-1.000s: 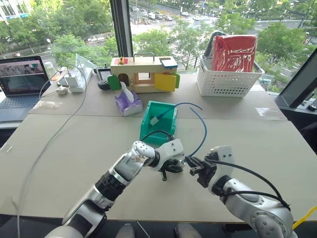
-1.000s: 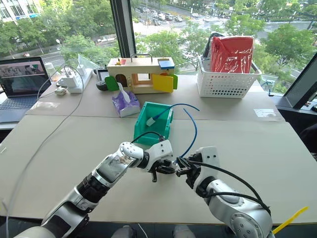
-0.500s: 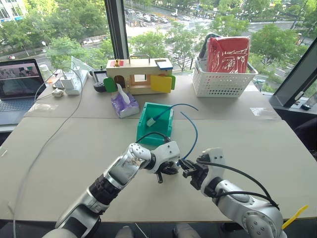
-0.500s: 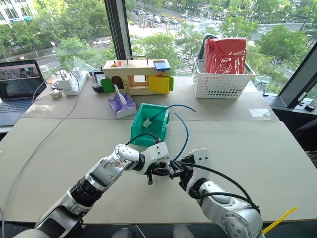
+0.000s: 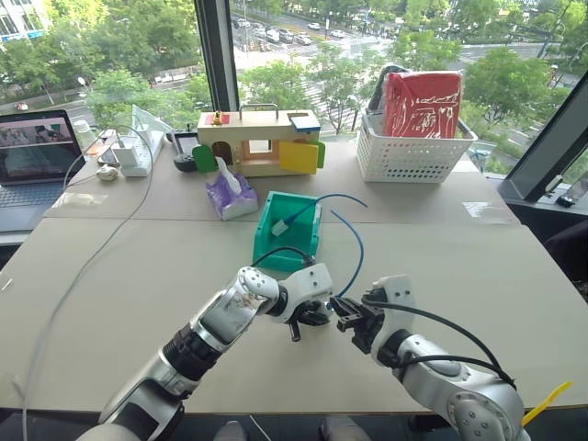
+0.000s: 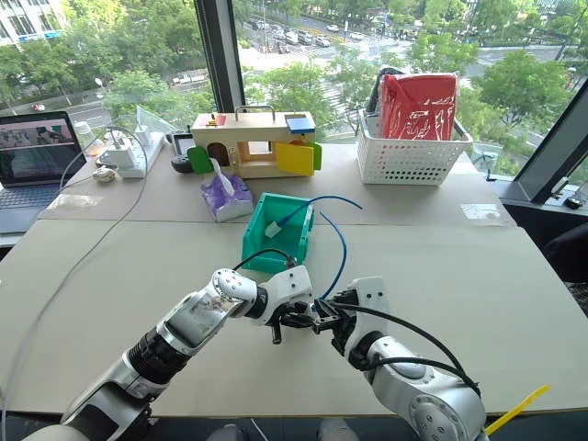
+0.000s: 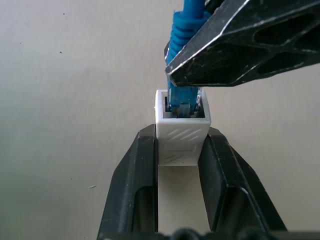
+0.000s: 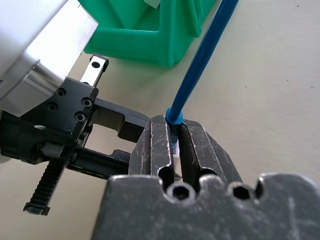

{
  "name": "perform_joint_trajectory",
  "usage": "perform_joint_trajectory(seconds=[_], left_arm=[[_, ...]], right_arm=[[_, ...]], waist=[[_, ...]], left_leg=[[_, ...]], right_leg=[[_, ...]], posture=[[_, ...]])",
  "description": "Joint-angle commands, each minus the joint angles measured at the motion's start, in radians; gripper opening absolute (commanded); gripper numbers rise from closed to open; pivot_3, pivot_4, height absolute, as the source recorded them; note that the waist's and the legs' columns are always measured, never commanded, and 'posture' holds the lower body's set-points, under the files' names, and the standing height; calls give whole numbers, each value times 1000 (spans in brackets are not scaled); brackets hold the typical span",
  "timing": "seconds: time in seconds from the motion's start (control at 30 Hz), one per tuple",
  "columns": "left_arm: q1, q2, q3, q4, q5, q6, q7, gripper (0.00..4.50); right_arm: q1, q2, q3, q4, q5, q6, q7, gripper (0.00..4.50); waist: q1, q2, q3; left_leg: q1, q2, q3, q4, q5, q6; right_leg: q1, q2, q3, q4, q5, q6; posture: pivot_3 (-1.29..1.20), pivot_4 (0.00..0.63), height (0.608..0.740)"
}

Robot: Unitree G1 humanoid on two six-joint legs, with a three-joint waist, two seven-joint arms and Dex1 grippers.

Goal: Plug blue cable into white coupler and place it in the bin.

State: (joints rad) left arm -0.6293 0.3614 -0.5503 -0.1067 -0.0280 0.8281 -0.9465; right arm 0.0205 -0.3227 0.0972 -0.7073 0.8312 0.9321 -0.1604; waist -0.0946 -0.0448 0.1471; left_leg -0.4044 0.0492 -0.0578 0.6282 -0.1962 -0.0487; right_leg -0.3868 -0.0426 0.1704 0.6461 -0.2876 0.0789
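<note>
Near the bottom middle of the head view, the left hand (image 7: 181, 150) squeezes the white coupler (image 7: 182, 135). The right hand (image 8: 175, 137) pinches the blue cable (image 8: 200, 65), its plug sitting in the socket. Push straight until it clicks. The green bin (image 5: 289, 230) waits just above.

Beige table (image 5: 138, 276): bin (image 5: 287, 231) center, tissues (image 5: 228, 195) upper-left of it, toy house (image 5: 260, 142) top center, basket (image 5: 413, 152) upper right, laptop (image 5: 32, 165) far left.
</note>
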Motion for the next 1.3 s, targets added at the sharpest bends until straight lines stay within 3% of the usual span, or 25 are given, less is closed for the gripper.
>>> perform_joint_trajectory(seconds=[0.03,0.1,0.27,0.5,0.63,0.7,0.83,0.93,1.1,1.3], left_arm=[[10,-8,-10,18,-6,-16,10,635],[12,-5,-5,15,-27,-3,-7,1650],[25,15,23,16,-56,-26,-17,3289],[84,137,64,32,-63,-137,-46,3289],[124,139,148,5,-157,-148,-79,3289],[135,136,172,2,-184,-160,-94,3289],[214,104,334,71,-252,-303,-62,3289],[241,117,388,95,-249,-363,-34,3289],[309,136,528,60,-300,-395,18,3289],[414,146,570,-50,-294,-396,98,3289]], right_arm=[[42,0,14,63,11,102,6,0],[42,11,-11,63,23,92,11,0],[57,15,-95,45,62,88,23,0],[84,-24,-298,-23,255,72,8,0],[34,-136,-517,31,573,1,-13,0],[13,-184,-553,54,679,-19,-35,0],[-119,-343,-592,149,932,-66,-66,0],[-213,-414,-570,215,1012,-95,-83,0],[-558,-392,-348,404,907,-50,2,0],[-817,-313,-83,692,474,-46,276,0]], waist=[[2,0,0],[4,0,0],[8,0,0],[6,1,1],[8,2,4],[4,4,6],[-2,7,12],[2,7,15],[-4,9,22],[11,10,23]], left_leg=[[0,0,0,0,0,0],[0,0,0,0,0,0],[-1,0,0,0,0,0],[-2,0,0,-2,0,0],[-3,0,0,0,0,0],[-3,0,0,0,0,0],[-3,0,1,-1,0,0],[-4,0,1,0,0,0],[-8,-1,1,2,0,0],[-11,0,1,0,0,0]], right_leg=[[0,0,0,0,0,0],[0,0,0,0,0,0],[0,0,0,0,0,0],[-2,0,0,0,-1,-1],[-2,-1,0,-1,-1,0],[-2,-1,0,-1,-1,0],[-2,0,0,-1,-1,-1],[-3,0,1,-1,-1,-1],[-4,-1,1,-2,2,-2],[-8,-1,0,-2,4,-5]], posture=[[0,150,734],[0,150,734],[0,150,734],[0,150,734],[0,150,734],[0,150,734],[0,150,734],[0,150,734],[0,150,734],[0,150,734]])
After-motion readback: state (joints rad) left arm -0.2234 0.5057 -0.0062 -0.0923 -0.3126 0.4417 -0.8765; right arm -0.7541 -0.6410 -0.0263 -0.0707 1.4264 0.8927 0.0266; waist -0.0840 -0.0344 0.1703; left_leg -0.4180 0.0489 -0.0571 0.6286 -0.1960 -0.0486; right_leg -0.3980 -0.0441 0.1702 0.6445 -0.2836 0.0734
